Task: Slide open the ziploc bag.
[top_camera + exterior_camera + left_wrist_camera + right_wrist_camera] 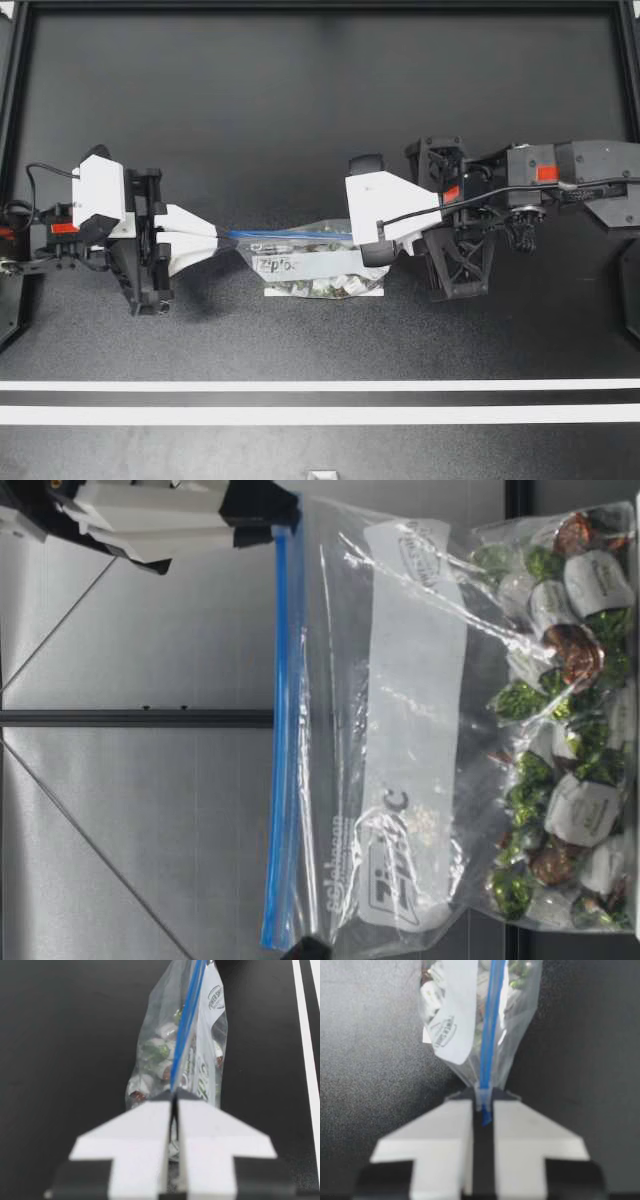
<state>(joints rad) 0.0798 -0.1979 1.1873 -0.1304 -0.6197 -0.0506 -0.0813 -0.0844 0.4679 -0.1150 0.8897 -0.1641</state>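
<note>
Gripping both ends of the blue zip track [290, 236]: my left gripper [216, 240] clenched at 9 o'clock, my right gripper [376, 250] clamped at 3 o'clock — ziploc bag [315, 272] upright, just 6 o'clock of table [300, 120] centre. Advise anchoring left, drawing right level along track.

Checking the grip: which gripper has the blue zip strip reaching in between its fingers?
My right gripper: the ziploc bag's blue zip strip runs in between its fingers; at my left gripper it ends at the fingertips.
</note>
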